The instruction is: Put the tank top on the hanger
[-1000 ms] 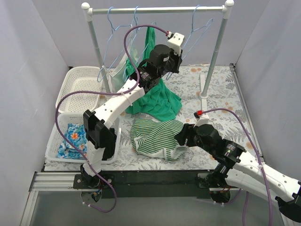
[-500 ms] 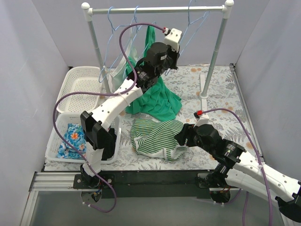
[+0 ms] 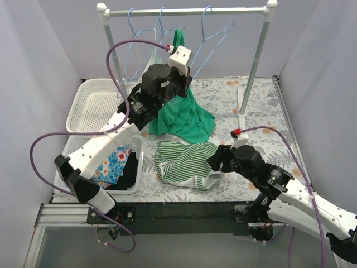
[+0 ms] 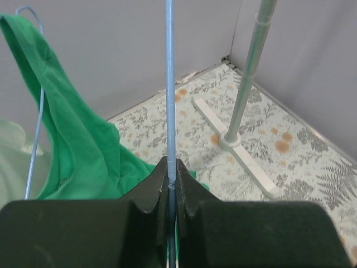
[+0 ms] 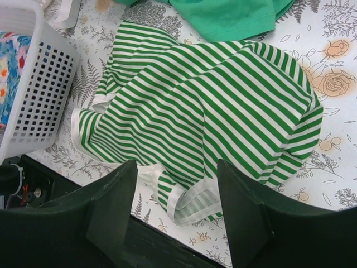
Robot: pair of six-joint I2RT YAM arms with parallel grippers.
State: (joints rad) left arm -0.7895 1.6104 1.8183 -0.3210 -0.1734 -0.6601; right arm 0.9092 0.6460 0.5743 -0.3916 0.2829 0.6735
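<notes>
My left arm stretches from the near left corner up and far toward the rack rail [image 3: 189, 11], forearm raised on a slant. My left claw [image 4: 172, 180] is pinched narrow on a wire of the hanger [image 4: 170, 84], which rises straight up between my fingers in the wrist view. The solid green garment [image 3: 184, 117] drapes just left of that wire. My right arm lies low from the near right, bent in toward the left, wrist tipped down. My right claw [image 5: 177, 167] is spread wide and grips nothing, poised over the near edge of the tank top [image 5: 206, 100]. The tank top lies crumpled on the flowered table [image 3: 262, 111], near the middle, right of the white basket [image 3: 89, 106].
</notes>
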